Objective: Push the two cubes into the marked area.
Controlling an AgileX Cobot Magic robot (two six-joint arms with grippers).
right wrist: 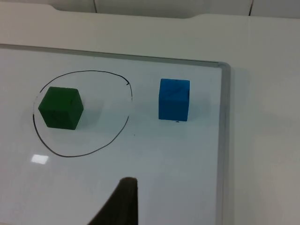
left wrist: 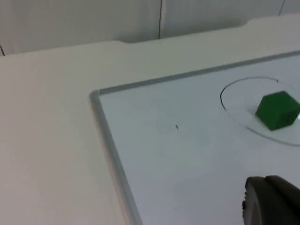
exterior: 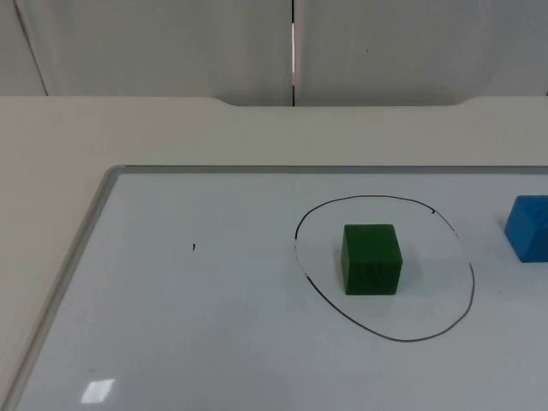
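Observation:
A green cube (exterior: pixel 372 259) sits inside the marked area, a black hand-drawn oval (exterior: pixel 472 282), a little left of its middle. A blue cube (exterior: pixel 531 228) rests outside the oval, to its right, by the picture's edge. In the right wrist view the green cube (right wrist: pixel 61 108) is inside the oval (right wrist: pixel 70 156) and the blue cube (right wrist: pixel 174 99) lies apart from it, near the board's corner. My right gripper (right wrist: pixel 119 204) hangs above the board, short of both cubes. My left gripper (left wrist: pixel 269 204) is over the board, well away from the green cube (left wrist: pixel 277 110).
The cubes lie on a whiteboard with a grey metal frame (exterior: pixel 86 231) on the beige table (exterior: pixel 171 128). The frame's right side (right wrist: pixel 224 140) runs close to the blue cube. A small black mark (exterior: pixel 193 247) is on the board's left half. The grey partition wall (exterior: pixel 171 43) stands behind.

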